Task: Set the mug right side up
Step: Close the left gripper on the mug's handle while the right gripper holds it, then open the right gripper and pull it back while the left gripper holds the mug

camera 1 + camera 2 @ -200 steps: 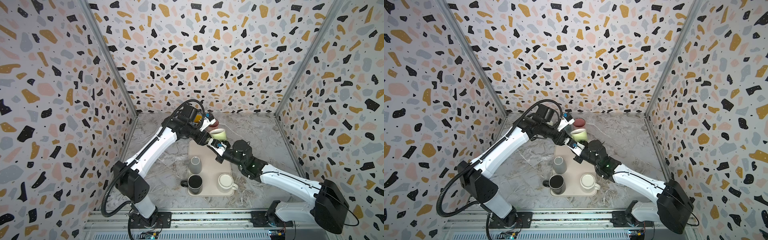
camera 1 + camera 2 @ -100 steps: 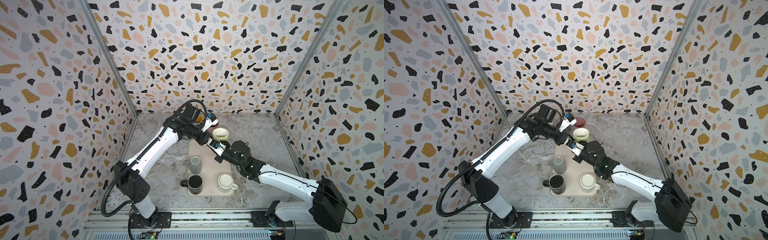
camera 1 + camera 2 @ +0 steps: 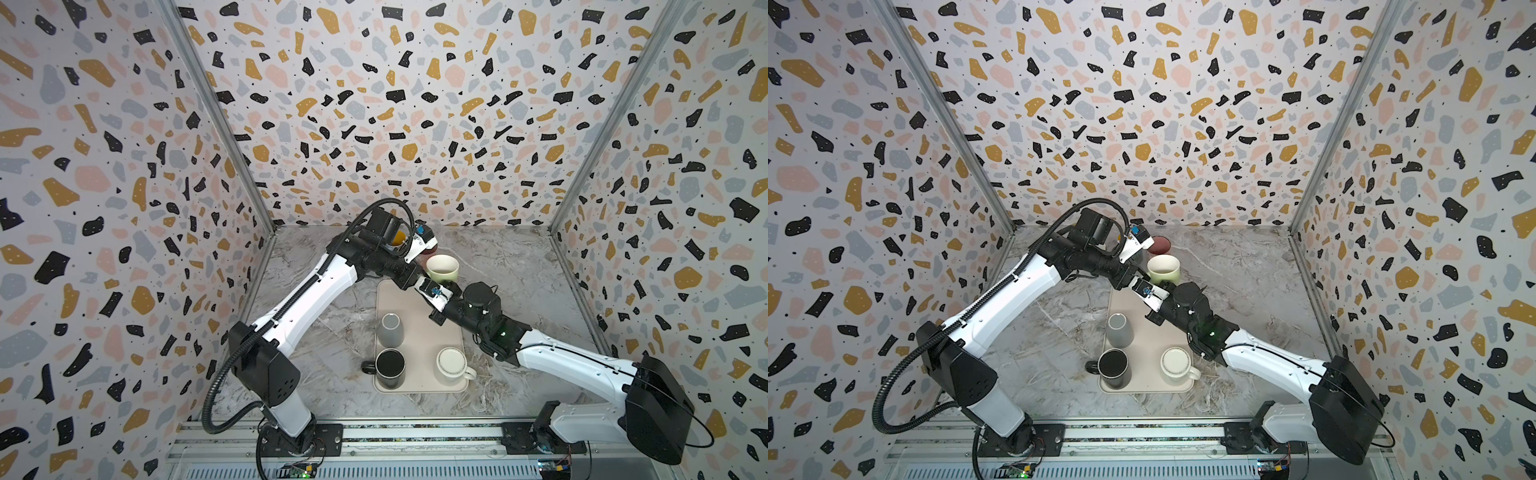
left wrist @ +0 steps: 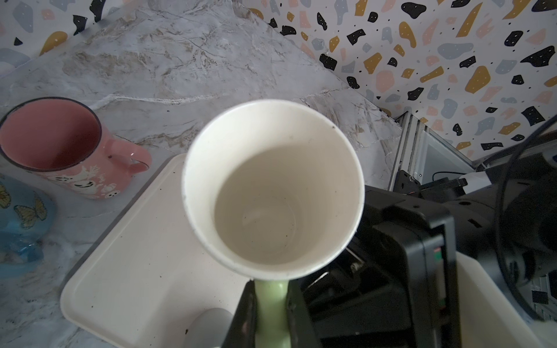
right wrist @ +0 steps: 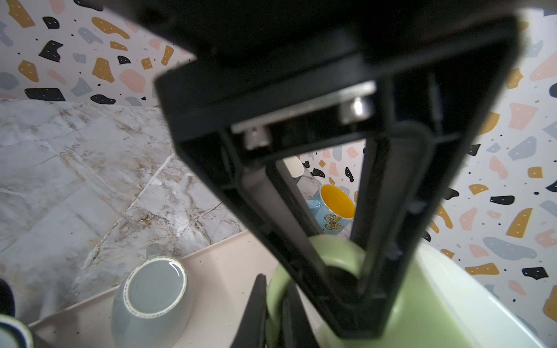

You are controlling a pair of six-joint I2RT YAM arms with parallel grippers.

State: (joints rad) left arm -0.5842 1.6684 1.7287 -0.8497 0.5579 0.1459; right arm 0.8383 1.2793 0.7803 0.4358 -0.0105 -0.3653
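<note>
Mug [image 3: 442, 269] is mouth-up by the tray's [image 3: 419, 353] far right corner, left gripper [image 4: 271, 304] and right gripper [image 5: 272, 307] both clamped on its handle [image 5: 331, 250].

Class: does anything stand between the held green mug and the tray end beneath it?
Nothing visible does. The green mug, mouth up, is pinched at its handle by the left tool and right tool; the end of the tray beneath shows bare. The upturned grey cup stands further along.
</note>
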